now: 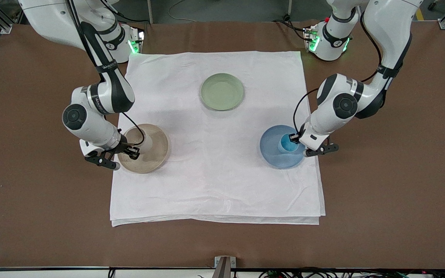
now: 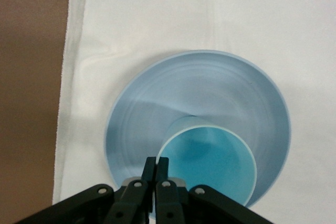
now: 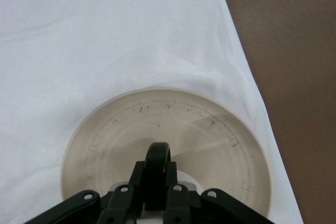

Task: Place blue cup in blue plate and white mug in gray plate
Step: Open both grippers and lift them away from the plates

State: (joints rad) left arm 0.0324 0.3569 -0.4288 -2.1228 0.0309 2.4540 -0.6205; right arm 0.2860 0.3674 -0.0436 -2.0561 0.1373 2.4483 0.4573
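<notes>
Brown surface, white cloth [image 1: 214, 185]. Left gripper [image 2: 156, 169] pinching blue cup [image 2: 210, 161] rim, cup in blue plate [image 2: 199, 87]. Right gripper [image 3: 156, 174] clamping white mug [image 1: 148, 142] handle, over gray plate [image 3: 210, 129]. Probably light, rigid, slick: rim and handle grips suit.

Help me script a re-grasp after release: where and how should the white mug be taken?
Probably from above, by its black loop handle. The white mug stands upright on the gray plate with the handle standing out from its side, and the right gripper is shut on it that way.
</notes>
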